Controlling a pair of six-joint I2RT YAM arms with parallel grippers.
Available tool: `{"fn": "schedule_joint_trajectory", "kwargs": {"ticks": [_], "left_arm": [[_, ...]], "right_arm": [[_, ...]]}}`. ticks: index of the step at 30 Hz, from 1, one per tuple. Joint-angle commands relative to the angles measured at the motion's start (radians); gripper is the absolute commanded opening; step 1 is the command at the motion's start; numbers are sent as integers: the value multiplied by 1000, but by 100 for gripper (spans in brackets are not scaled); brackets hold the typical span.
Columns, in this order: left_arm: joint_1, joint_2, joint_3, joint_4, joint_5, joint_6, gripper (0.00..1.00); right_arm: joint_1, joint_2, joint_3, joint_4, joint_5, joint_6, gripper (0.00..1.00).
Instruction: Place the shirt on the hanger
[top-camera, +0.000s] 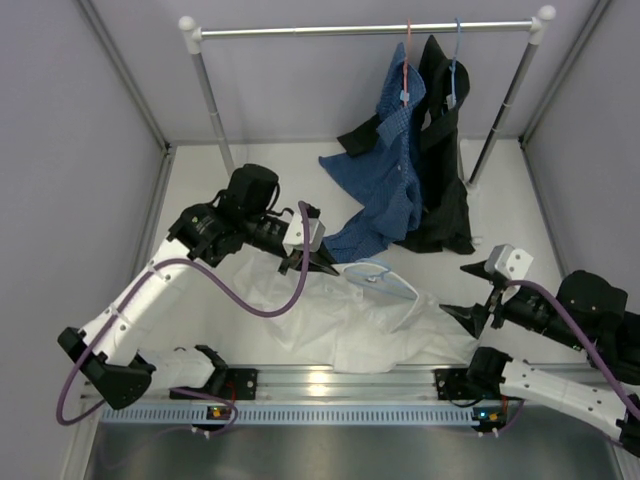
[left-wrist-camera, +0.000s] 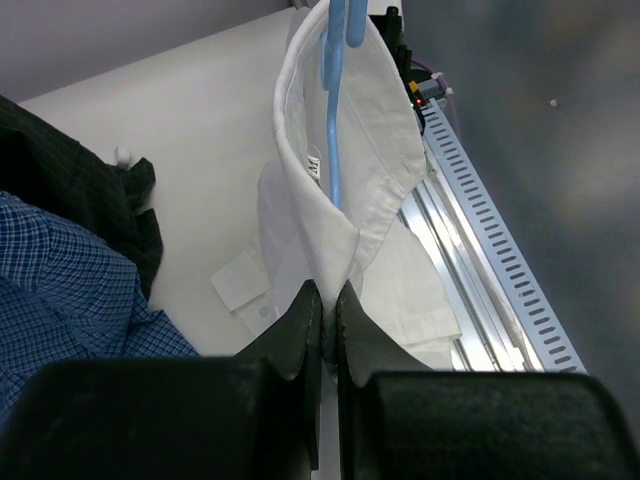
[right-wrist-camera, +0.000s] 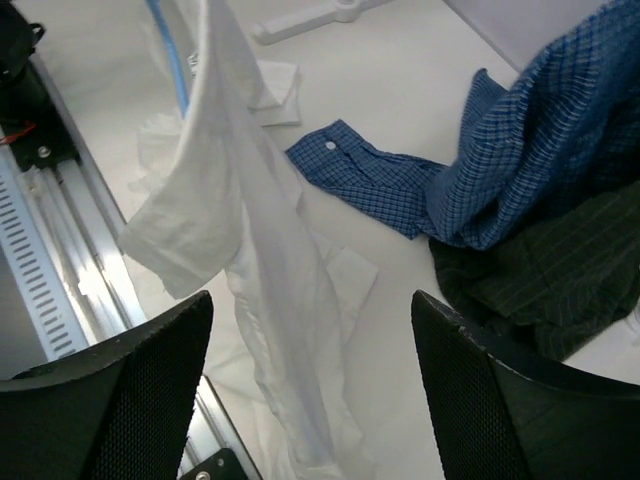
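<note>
Across the tabletop (top-camera: 260, 180) sprawls the shirt (top-camera: 345, 335), collar pinched in my left pincer (left-wrist-camera: 328, 300) with the hanger (left-wrist-camera: 335, 130) inside; my wide right pincer (top-camera: 468, 312), I judge, must next seat a shoulder.

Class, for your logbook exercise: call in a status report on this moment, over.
Left tool shut on shirt collar. Right tool open, shirt hanging before it. Hanger inside collar. Blue checked shirt close by on rail.

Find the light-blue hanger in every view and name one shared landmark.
Top external: hanger at centre, on the white shirt.
Left wrist: hanger top centre, inside the white shirt.
Right wrist: hanger top left, beside the white shirt.
Shared landmark: blue checked shirt.
</note>
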Motion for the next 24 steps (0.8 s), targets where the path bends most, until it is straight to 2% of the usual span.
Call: {"fn": "schedule_joint_trajectory", "kwargs": {"ticks": [1,5,6,10,12,16,21,24], "left_arm": [[4,6,40,17,129,38,0],[4,28,63,18,172,21,0],[4,30,66,18,181,20,0],[4,47,72,18,206,3,0],[4,50,66,18,206,-5,0],[4,42,57,18,215,-3,0],[4,41,62,18,235,4,0],[4,39,69,18,227,-3,0]], "right_arm": [[4,46,14,0,-178,-95,76],[4,88,-16,99,-311,-126,73],[4,92,-36,125,-311,-123,72],[4,108,-64,246,-282,-114,54],[4,108,-70,295,-260,-105,53],[4,120,-75,323,-256,-97,51],[4,141,-110,337,-328,-106,34],[4,135,-122,337,-358,-117,30]]}}
